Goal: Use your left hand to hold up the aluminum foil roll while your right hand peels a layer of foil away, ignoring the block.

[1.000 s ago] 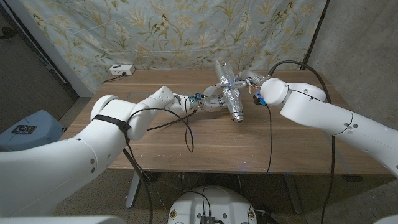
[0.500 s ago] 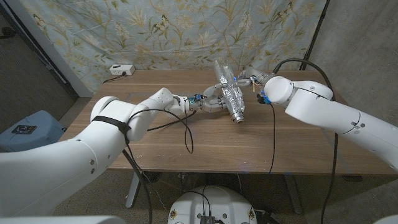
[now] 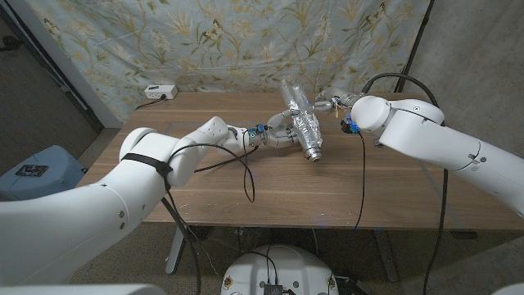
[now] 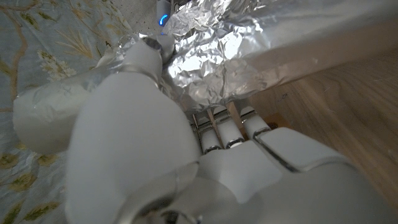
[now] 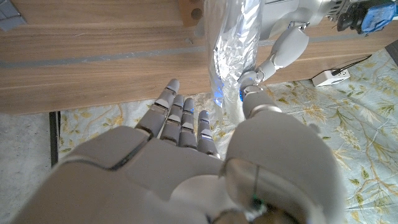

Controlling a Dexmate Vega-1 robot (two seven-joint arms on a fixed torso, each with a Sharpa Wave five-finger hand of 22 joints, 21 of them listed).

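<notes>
Left hand point(image 3: 278, 133) gripping crinkled silver foil roll point(image 3: 303, 123), tilted | my right hand point(image 3: 327, 100) hovering open beside its upper end, nearer the loose layer

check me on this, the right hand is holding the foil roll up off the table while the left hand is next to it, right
Wrong way round. In the head view the left hand grips the foil roll and holds it tilted above the table; the right hand is beside it, fingers spread in its wrist view.
</notes>
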